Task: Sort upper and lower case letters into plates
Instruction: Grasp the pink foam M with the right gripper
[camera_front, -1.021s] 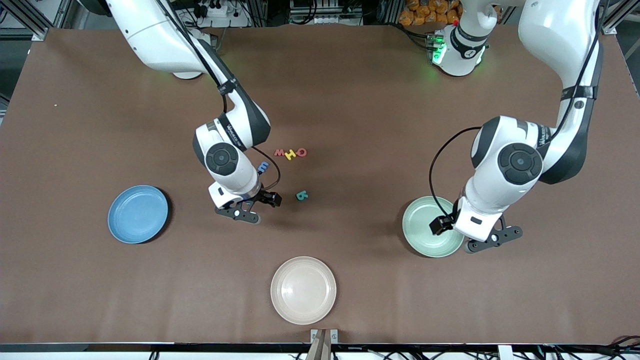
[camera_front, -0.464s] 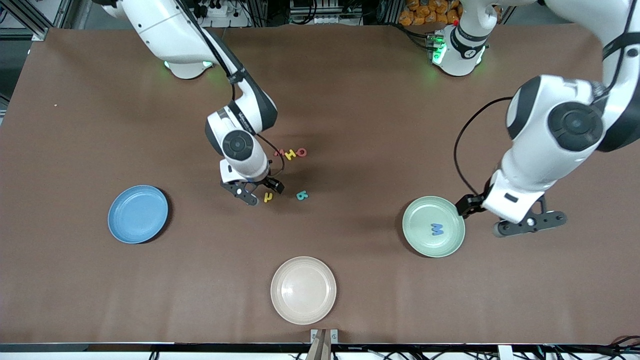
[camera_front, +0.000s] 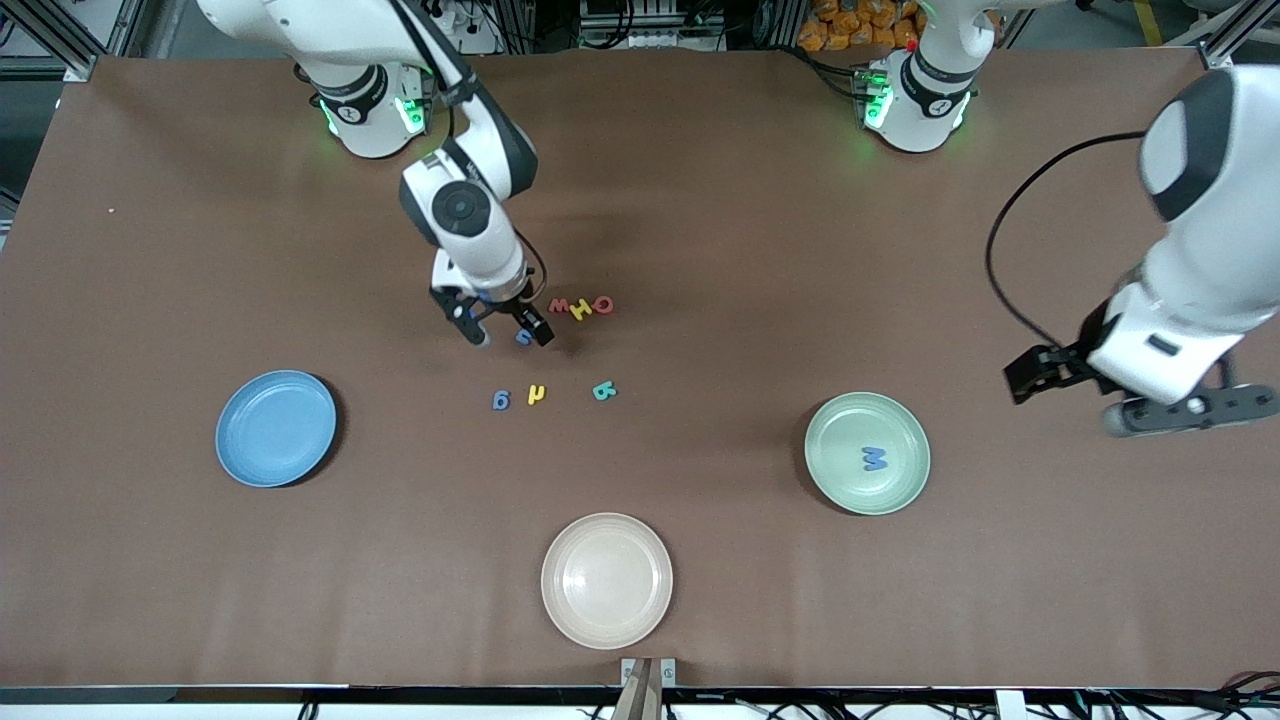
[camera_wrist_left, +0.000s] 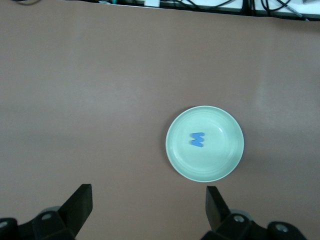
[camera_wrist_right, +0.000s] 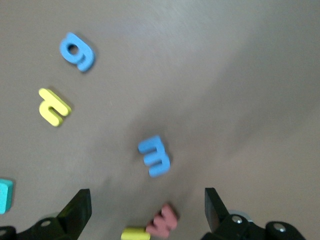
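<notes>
I see my open right gripper (camera_front: 503, 331) over the blue m (camera_wrist_right: 155, 156); the open left gripper (camera_front: 1150, 398) moves up and away from the green plate (camera_front: 835, 470), its blue M (camera_front: 875, 458) lying sideways.

Brown table (camera_front: 760, 200) fills view; aluminium frame posts (camera_front: 60, 40), cables, power strip (camera_front: 435, 20) along top edge.

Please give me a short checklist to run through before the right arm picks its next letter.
1. Right gripper open and empty: ok.
2. Right gripper over a letter: ok, the blue m lies on the table under its jaws.
3. Blue m apart from the red w: ok.
4. Blue plate ready: ok, nothing in it.
5. Left gripper out of the way: ok, open, over bare table at its own end.
6. Green plate holds an upper case letter: ok, a blue M.
</notes>
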